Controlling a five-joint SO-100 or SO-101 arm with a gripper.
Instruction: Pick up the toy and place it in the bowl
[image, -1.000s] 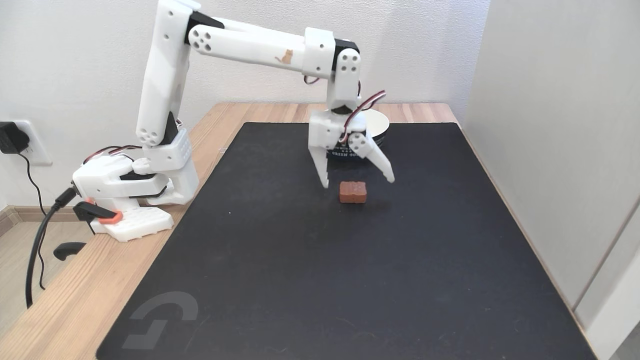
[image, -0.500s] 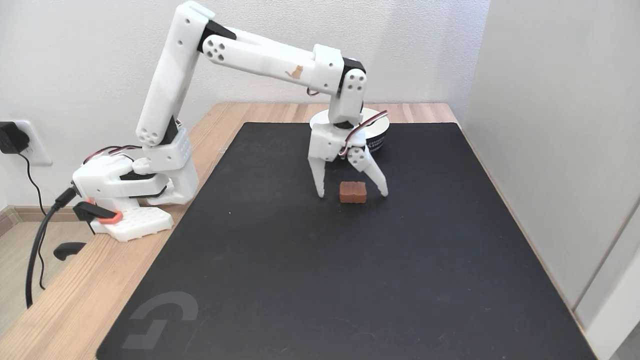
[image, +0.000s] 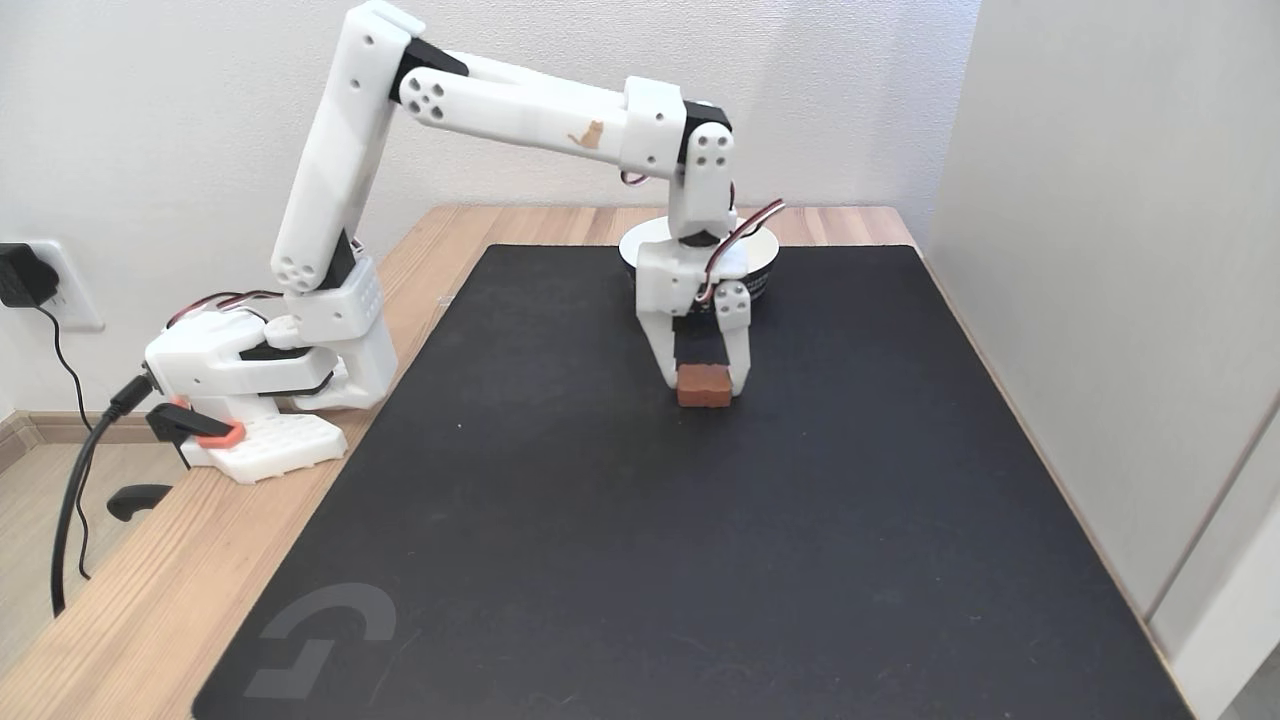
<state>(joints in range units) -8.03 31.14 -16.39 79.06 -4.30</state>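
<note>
In the fixed view, the white two-finger gripper (image: 706, 386) was seen lowered onto the black rectangular mat (image: 700, 560), its jaws drawn in against the two short sides of the small reddish-brown rectangular toy block (image: 704, 386), so that the block was clamped between them. The toy appeared to rest on the mat, or at most just off it; no gap beneath it could be made out. The round paper bowl (image: 762, 262), white inside and dark navy outside with white print, was found at roughly twelve o'clock from the toy, near the far edge of the mat and partly hidden behind the wrist of the white plastic arm (image: 520, 105); nothing could be seen lying in the visible part of its white interior. The arm's base (image: 262, 400) was clamped to the light wooden tabletop (image: 150, 590) at about nine o'clock from the toy. The reach and the grasp were judged to be done, or very nearly so. The lift, the short carry toward twelve o'clock over the rim, and the release into the bowl were judged to be left.
</note>
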